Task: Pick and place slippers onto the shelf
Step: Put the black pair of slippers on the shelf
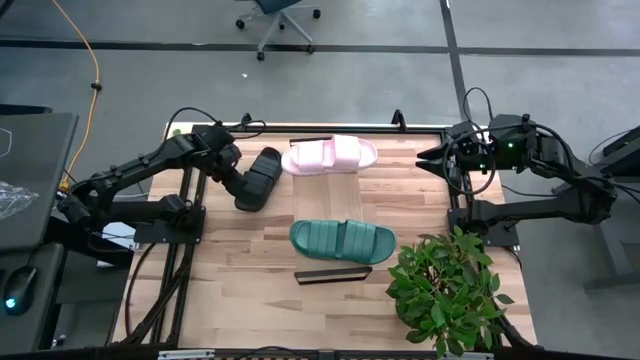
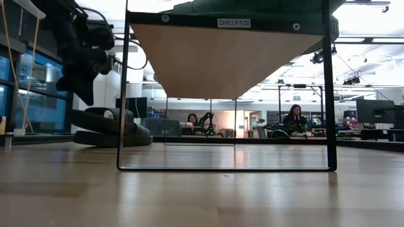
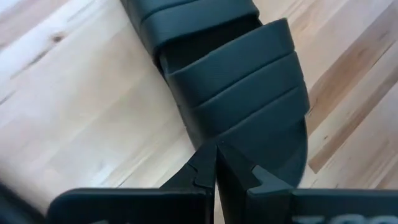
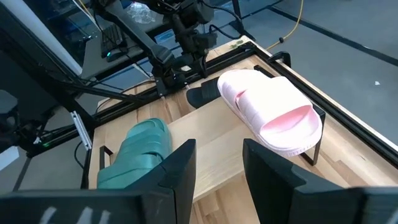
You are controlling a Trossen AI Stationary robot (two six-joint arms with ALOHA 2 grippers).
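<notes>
The black slipper (image 1: 258,178) lies on the tabletop left of the shelf (image 1: 326,200), sole down (image 2: 104,129). My left gripper (image 3: 216,149) is shut and points steeply down at the strap of that slipper (image 3: 242,81); in the low view it (image 2: 79,88) stands just over the slipper. The pink slipper (image 1: 330,155) rests on the shelf's far end and the teal slipper (image 1: 343,238) on its near end. My right gripper (image 4: 217,168) is open and empty, raised at the table's far right (image 1: 432,158). My left gripper has its shut fingertips (image 3: 205,163) at the edge of the black slipper's ribbed strap (image 3: 233,134), coming from above at a steep slant. I cannot tell whether they touch it. The slipper lies flat on the table.
A potted green plant (image 1: 445,290) fills the near right corner. Bare tabletop (image 1: 250,270) lies left of the shelf toward the near edge. The raised shelf stands on thin dark legs (image 2: 122,94). People sit in the room beyond the table (image 2: 293,116).
</notes>
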